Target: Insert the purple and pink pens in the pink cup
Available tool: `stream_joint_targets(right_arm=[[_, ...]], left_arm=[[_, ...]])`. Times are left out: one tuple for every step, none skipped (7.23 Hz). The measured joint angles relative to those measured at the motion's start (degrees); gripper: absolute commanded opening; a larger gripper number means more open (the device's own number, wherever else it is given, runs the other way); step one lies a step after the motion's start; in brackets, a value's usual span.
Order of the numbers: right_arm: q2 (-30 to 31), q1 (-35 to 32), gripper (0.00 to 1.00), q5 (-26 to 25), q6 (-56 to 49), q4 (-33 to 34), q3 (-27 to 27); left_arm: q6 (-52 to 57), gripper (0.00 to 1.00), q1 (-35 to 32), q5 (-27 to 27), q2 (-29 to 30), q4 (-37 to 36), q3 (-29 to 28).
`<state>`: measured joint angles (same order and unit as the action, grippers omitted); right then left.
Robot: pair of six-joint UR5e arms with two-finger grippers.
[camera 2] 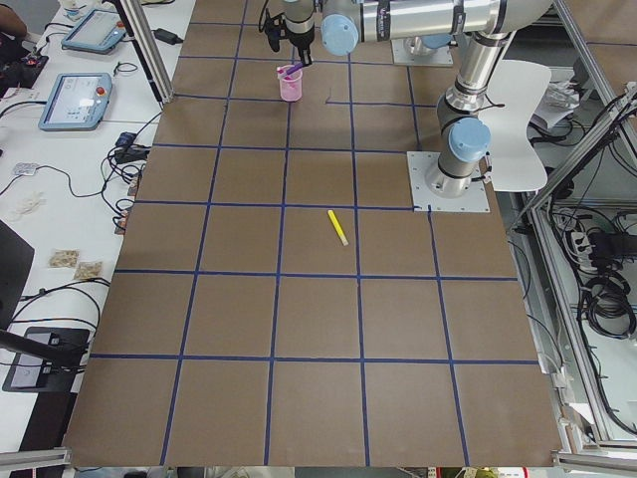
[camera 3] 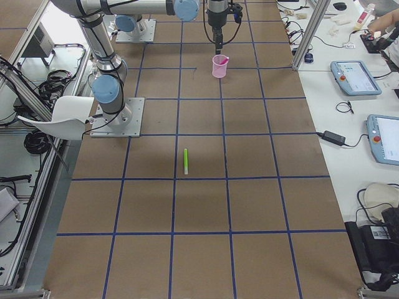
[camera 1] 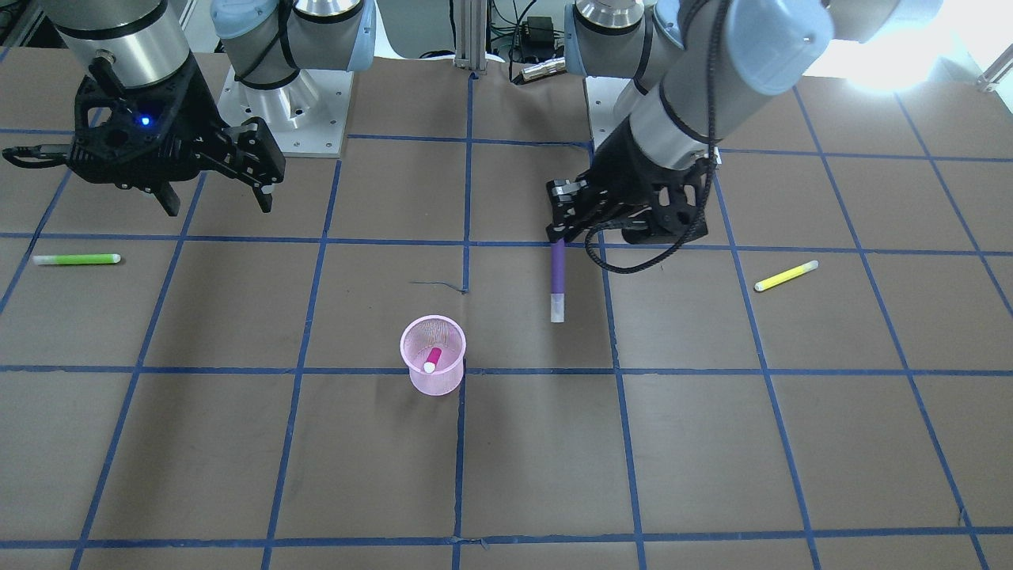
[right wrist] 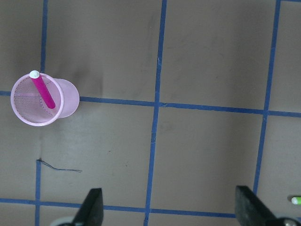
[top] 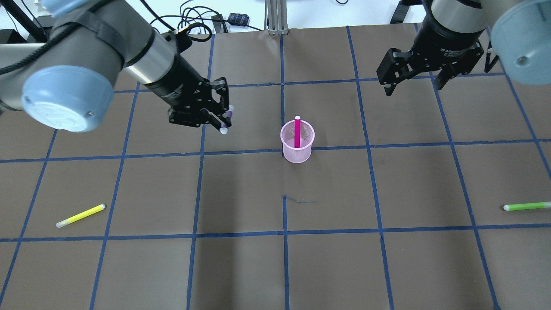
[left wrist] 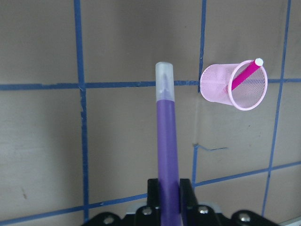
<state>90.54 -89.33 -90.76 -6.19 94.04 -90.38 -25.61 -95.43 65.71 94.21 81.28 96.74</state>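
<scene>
The pink mesh cup (camera 1: 433, 356) (top: 297, 142) stands upright near the table's middle with the pink pen (camera 1: 432, 360) (top: 297, 131) standing in it. My left gripper (camera 1: 559, 235) (top: 224, 120) is shut on the purple pen (camera 1: 558, 279) (left wrist: 166, 150) and holds it above the table, hanging down with its clear cap lowest, off to the cup's side. In the left wrist view the cup (left wrist: 233, 87) lies to the right of the pen's tip. My right gripper (camera 1: 218, 194) (top: 413, 82) is open and empty, raised far from the cup (right wrist: 43, 100).
A yellow pen (camera 1: 785, 275) (top: 80, 215) lies on the table on my left side. A green pen (camera 1: 77, 259) (top: 526, 206) lies on my right side. Both arm bases stand at the robot's edge of the brown, blue-taped table.
</scene>
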Motion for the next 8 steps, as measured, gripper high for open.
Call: stream_joint_targets(right_arm=[[-0.05,0.0,1.0,-0.6,-0.76,0.54,-0.09],[-0.05,0.01,1.0,-0.7,-1.27,0.84,-0.1],[-0.05,0.03,1.0,-0.67,-1.52,1.03,-0.1],[-0.03,0.03,1.0,-0.68,-1.62,1.12,-0.13],[-0.02,0.02,1.0,-0.68,-1.64,1.18,-0.14],[-0.02,-0.01,1.0,-0.69,-1.6,1.2,-0.17],[-0.01,-0.04,1.0,-0.67,-1.5,1.17,-0.21],[-0.01,-0.04,1.0,-0.65,-1.42,1.15,-0.23]], left_arm=[[-7.61,0.0,-1.97,-4.77,1.88,-1.12,0.07],[-13.2,0.0,-2.83,-9.92,4.27,-2.05,0.14],[-17.23,0.0,-3.18,-14.31,6.84,-2.96,0.11],[-20.56,0.0,-3.3,-17.6,9.2,-4.59,0.05],[-23.16,0.0,-3.33,-19.31,11.12,-6.23,0.01],[-24.52,0.0,-3.34,-19.99,12.61,-6.99,-0.02],[-25.14,0.0,-3.35,-20.26,13.93,-7.28,-0.08],[-25.33,0.99,-3.34,-20.38,14.96,-7.39,-0.11]])
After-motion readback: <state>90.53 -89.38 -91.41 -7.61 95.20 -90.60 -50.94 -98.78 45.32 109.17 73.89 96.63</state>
